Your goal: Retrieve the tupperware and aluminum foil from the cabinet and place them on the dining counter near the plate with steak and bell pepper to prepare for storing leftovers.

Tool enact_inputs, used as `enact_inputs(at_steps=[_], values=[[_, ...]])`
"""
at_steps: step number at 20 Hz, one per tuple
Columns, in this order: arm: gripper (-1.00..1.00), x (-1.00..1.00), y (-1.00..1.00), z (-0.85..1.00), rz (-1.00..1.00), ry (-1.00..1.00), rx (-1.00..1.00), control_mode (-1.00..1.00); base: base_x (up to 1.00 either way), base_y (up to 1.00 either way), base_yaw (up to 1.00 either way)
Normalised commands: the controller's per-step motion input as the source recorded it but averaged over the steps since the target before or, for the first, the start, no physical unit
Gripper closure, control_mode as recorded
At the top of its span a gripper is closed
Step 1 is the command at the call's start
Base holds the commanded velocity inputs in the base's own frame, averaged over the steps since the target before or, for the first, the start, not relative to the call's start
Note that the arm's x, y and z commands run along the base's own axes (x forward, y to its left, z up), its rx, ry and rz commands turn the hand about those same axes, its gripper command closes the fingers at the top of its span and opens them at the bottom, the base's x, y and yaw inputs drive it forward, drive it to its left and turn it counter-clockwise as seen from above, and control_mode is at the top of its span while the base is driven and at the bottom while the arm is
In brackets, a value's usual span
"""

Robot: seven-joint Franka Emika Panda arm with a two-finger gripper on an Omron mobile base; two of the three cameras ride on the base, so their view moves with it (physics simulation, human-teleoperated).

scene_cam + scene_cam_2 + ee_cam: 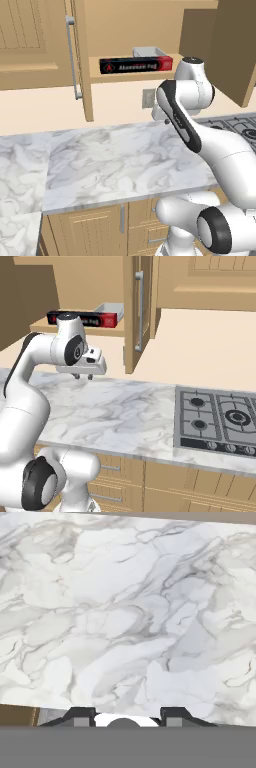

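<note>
- Left base view: the cabinet [82,60] stands open, and on its lower shelf the aluminum foil [136,65] lies lengthwise along the front edge, with the tupperware [150,51] just behind it — both sit well above my hand.
- Right base view: my gripper [83,376] points down over the marble counter [115,411], below the shelf and apart from it, so I judge I am staged to reach up.
- Hand view: both fingertips [80,716] show dark with a plain gap between them and bare marble beyond — the claw is partly open and holds nothing.
- Right base view: the gas hob [220,421] lies well off to the side, clear of my reach path.
- Neither item has left the shelf yet; I judge the foil, being in front, the easier first pick.
</note>
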Motion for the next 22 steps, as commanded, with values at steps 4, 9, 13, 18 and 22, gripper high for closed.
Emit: enact_inputs(at_steps=[4, 9, 13, 18, 22], values=[[-1.00, -0.11, 0.03, 0.02, 0.00, -0.12, 0.00, -1.00, 0.00, 0.00, 0.00], [-1.00, -0.09, 0.12, 0.22, -0.03, -0.33, 0.00, -1.00, 0.00, 0.00, 0.00], [-1.00, -0.03, 0.12, 0.42, -0.09, -0.43, 0.03, -1.00, 0.00, 0.00, 0.00], [-1.00, -0.01, 0.20, 0.71, -0.13, -0.43, 0.05, -1.00, 0.00, 0.00, 0.00], [-1.00, 0.00, 0.29, 0.88, -0.16, -0.38, 0.09, -1.00, 0.00, 0.00, 0.00]])
